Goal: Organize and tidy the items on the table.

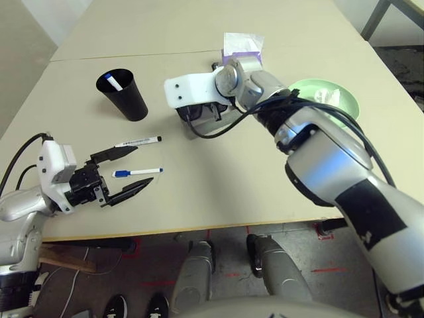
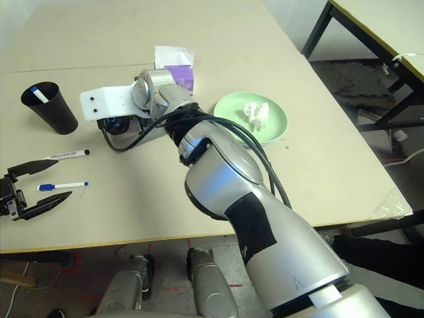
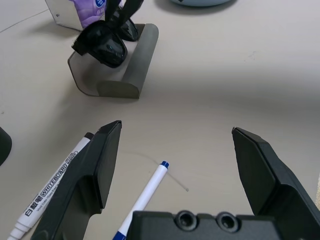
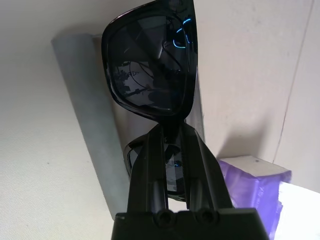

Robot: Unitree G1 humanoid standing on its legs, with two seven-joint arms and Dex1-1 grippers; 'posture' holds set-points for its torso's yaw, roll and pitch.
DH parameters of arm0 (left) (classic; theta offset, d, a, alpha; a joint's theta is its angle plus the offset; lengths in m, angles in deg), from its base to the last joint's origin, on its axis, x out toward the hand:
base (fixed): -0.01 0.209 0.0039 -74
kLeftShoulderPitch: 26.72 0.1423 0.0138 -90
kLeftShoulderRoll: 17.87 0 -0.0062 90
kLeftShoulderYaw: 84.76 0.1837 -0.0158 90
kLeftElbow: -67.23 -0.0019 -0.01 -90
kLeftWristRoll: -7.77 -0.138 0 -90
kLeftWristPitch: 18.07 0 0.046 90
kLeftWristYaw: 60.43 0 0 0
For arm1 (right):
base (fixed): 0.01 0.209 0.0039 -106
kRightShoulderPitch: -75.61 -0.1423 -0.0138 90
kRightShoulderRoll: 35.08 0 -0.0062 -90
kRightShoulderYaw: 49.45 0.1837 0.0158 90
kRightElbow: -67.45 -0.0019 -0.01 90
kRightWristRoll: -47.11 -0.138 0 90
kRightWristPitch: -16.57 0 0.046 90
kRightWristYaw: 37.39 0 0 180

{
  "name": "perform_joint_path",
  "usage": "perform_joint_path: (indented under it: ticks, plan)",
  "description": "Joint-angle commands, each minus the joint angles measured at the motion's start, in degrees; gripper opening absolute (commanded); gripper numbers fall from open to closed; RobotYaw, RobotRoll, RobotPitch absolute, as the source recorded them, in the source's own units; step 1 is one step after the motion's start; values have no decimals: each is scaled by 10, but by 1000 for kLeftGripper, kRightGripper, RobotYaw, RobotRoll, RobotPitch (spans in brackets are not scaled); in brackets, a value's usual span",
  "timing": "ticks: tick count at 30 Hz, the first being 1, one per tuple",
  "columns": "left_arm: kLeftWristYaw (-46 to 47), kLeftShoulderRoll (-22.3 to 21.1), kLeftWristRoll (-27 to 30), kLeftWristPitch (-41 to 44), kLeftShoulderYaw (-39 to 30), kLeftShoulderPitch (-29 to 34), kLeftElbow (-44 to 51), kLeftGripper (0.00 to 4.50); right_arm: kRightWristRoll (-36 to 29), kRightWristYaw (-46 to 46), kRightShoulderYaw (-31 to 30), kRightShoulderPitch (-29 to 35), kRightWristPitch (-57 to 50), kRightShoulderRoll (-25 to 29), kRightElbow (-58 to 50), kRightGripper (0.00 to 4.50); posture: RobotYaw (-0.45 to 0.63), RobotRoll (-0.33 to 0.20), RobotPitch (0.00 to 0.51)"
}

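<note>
The right arm is silver with black bands and black cables; its wrist plate is white. The left gripper has black fingers and two screws

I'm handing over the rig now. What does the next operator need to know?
Right gripper: shut on the sunglasses, held over the open grey case.
Left gripper: open, idle near the table's front edge, with the blue-cap marker between its fingers and the black-cap marker just beyond.
Done: tissue on the green plate; one marker in the black cup.
Left: sunglasses into the case; two markers.
</note>
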Motion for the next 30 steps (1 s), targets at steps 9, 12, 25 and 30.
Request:
perform_joint_path:
  ticks: [9,12,25,30]
  plan:
    - [7,5,5,5,-9,16,19,4500,26,8,3,13,2,-2,8,141,-2,0,227]
    - [9,6,7,8,-10,19,25,4500,28,17,6,15,-5,-5,11,141,0,0,229]
    - [12,7,4,9,-11,16,23,4500,26,16,17,13,-11,-7,14,2838,-12,0,224]
    - [9,8,-1,8,-4,4,12,4500,23,6,24,8,-13,-2,11,4465,-21,0,222]
